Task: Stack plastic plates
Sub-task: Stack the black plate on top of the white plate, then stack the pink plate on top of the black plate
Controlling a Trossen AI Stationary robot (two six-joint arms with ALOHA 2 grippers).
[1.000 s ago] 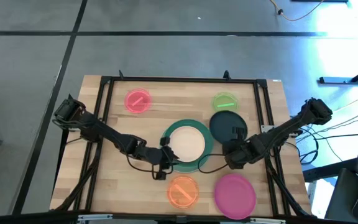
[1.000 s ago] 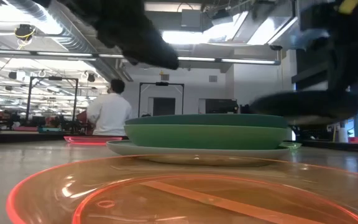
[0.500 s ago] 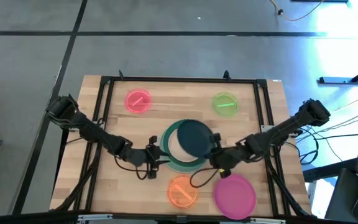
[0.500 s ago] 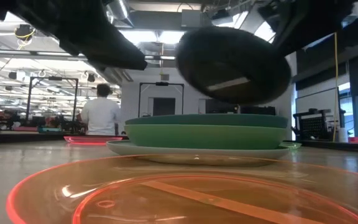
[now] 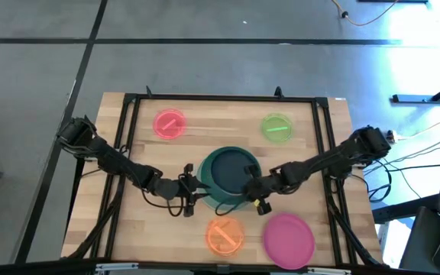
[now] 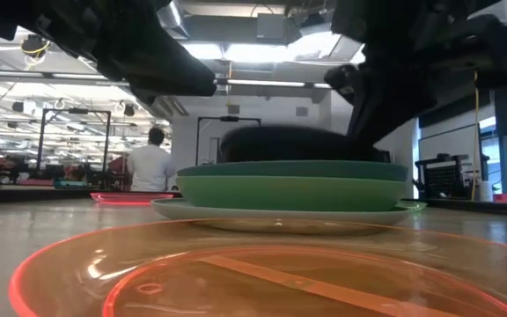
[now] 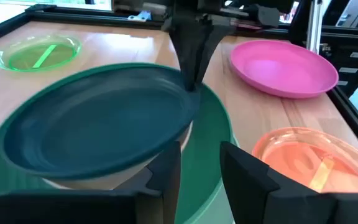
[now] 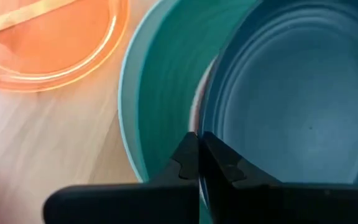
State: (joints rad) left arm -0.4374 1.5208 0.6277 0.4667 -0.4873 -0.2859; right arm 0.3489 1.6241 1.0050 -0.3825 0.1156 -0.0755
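Observation:
A stack stands at the table's middle: the pale mint plate point(image 6: 280, 211) at the bottom, then the green plate point(image 6: 293, 192) and the teal plate point(image 5: 218, 200), with a peach plate point(image 7: 104, 184) on top. My right gripper point(image 5: 252, 186) is shut on the blackish-green plate point(image 5: 229, 169), low over that stack. My left gripper point(image 5: 192, 188) is open at the stack's near-left rim and touches nothing. The small pink plate point(image 5: 169, 123), lime plate point(image 5: 276, 127), orange plate point(image 5: 224, 234) and the magenta plate point(image 5: 289, 238) lie flat on the table. My right gripper pinches the blackish-green plate's rim point(image 8: 205, 127) on its near-right side, one finger inside the rim and one outside. The fingers point(image 7: 188, 59) come from above, slanting down from the table's right. The plate sits slightly tilted over the peach plate; whether it rests there, I cannot tell.
A black frame point(image 5: 205, 99) runs around the wooden table top. Bare wood shows at the table's left part point(image 5: 147, 153) and between the stack and the far plates. A person point(image 6: 152, 163) stands in the room beyond the far edge.
My right gripper has carried the blackish-green plate from the right of the stack toward the table's left, over the stack, and lowered it from clear above toward the teal plate's hollow. My left gripper has drawn back a little from the stack toward the table's left.

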